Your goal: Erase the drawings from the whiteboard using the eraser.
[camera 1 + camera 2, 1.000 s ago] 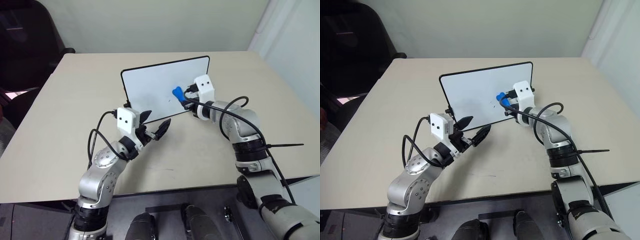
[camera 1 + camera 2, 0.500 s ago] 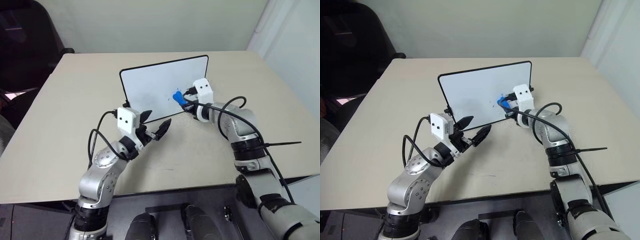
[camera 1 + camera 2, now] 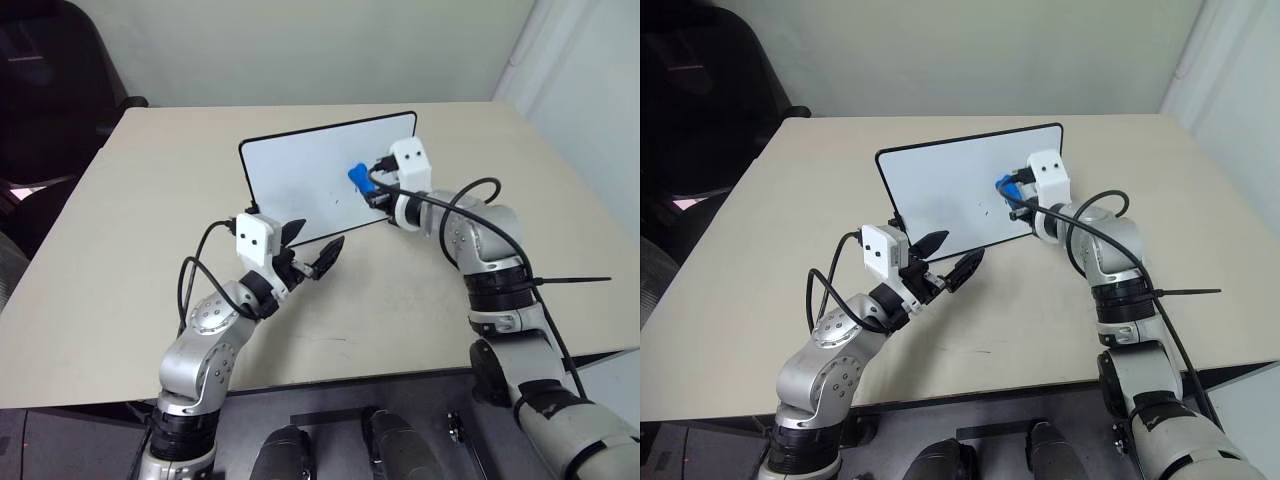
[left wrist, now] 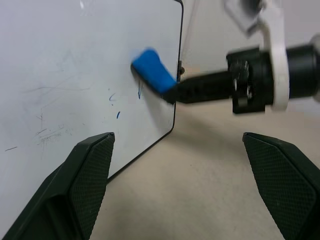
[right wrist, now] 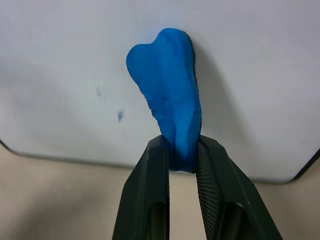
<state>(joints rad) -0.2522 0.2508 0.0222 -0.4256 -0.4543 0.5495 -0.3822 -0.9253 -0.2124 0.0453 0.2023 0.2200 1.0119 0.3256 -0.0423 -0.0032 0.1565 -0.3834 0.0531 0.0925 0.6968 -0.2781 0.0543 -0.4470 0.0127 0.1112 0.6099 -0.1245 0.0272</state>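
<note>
The whiteboard (image 3: 300, 185) stands tilted on its long edge in the middle of the table. My right gripper (image 3: 370, 192) is shut on the blue eraser (image 3: 357, 177), whose far end presses on the board's face near its right edge. In the right wrist view the two fingers pinch the eraser (image 5: 167, 80) at its base. A few faint blue marks of the drawings (image 4: 118, 115) lie just beside and below the eraser (image 4: 151, 75). My left gripper (image 3: 314, 246) hovers open in front of the board's lower edge, holding nothing.
The beige table (image 3: 130, 260) extends wide on both sides of the board. A black chair (image 3: 50, 80) stands beyond the table's back left corner. A pale wall runs along the far edge.
The eraser in my right gripper has shifted a little up the board's face over the last half second. The left arm has stayed still.
</note>
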